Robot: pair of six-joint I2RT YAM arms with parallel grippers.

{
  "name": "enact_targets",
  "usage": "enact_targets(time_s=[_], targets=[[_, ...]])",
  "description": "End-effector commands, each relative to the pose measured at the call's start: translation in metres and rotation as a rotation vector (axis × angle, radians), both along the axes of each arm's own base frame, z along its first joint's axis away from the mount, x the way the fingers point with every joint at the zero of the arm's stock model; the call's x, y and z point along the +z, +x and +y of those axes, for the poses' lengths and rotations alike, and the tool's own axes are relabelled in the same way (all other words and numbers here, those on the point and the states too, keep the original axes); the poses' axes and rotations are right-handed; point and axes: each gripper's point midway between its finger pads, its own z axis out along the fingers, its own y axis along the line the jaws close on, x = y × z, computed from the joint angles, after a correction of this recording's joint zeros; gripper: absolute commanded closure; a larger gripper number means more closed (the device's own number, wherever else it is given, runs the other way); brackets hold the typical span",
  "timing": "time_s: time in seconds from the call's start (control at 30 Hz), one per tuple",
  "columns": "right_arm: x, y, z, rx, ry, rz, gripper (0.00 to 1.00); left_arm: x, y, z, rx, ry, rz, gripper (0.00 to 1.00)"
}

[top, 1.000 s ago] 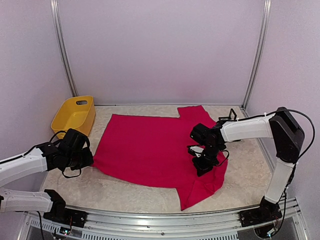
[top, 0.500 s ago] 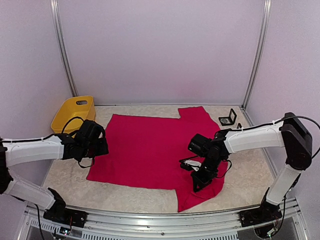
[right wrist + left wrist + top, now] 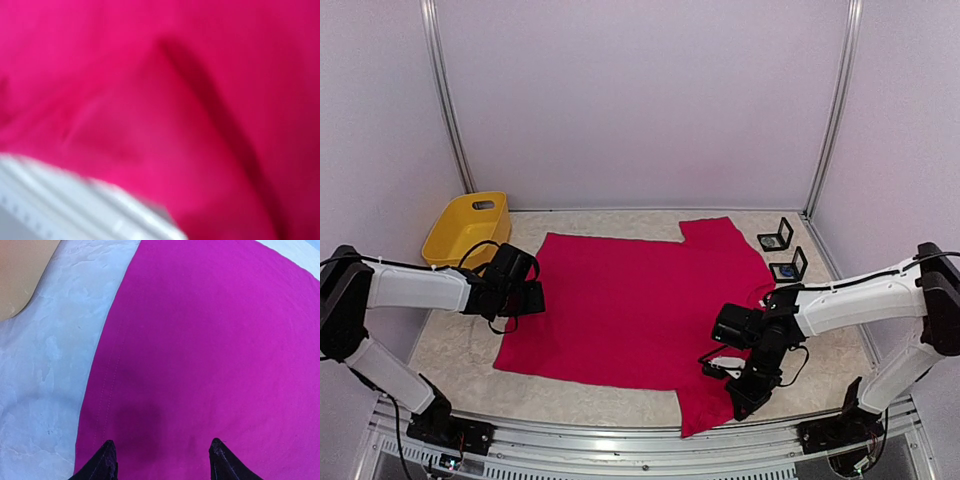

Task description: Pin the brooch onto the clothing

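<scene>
— What sort of room are we looking into?
— We are looking into a booth with plain pale lilac walls (image 3: 640, 100) and slim metal posts (image 3: 447, 100) standing in the far corners. The tabletop (image 3: 570, 400) is showing a cream, rough, mottled surface, and a ribbed metal rail (image 3: 620, 440) is running along its near edge.

— And where are we finding the clothing?
— The clothing (image 3: 630, 300) is lying spread across the middle of the tabletop. It is soft, matte and crimson-pink, with a short sleeve pointing to the far right and a stitched hem along its left edge. Its near right corner is reaching over the edge of the rail.

— How are we reading the tools?
— The left tool (image 3: 162, 457) is hovering over the left hem, its dark pointed tips spread with nothing between them. The right tool (image 3: 745, 395) is sitting low on the near right part of the clothing, pressed together. Its own camera is giving us only blurred pink fabric with a crease and part of the rail, so we cannot tell whether any cloth is pinched.

— Anything else?
— A glossy yellow tub (image 3: 467, 232) with rounded corners is resting at the far left. Two small black-framed stands (image 3: 777, 237) are leaning beside the sleeve.
</scene>
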Motion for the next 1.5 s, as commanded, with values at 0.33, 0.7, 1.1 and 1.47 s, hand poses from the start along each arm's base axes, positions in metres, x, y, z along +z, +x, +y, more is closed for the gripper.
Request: enact_targets(time_s=[0.33, 0.7, 1.1, 1.47], targets=[[0.015, 0.091, 0.028, -0.129, -0.024, -0.295, 1.00, -0.047, 0.007, 0.016, 0.059, 0.002, 0.088, 0.41], [-0.017, 0.021, -0.045, -0.229, -0.194, -0.157, 1.00, -0.065, 0.020, 0.030, 0.096, 0.013, 0.120, 0.40], [0.019, 0.018, -0.042, -0.250, -0.116, -0.182, 1.00, -0.035, 0.039, 0.015, -0.001, 0.007, -0.002, 0.36], [0.071, 0.162, -0.011, -0.395, 0.026, -0.497, 1.00, 0.084, 0.041, -0.052, -0.263, -0.064, -0.271, 0.31]])
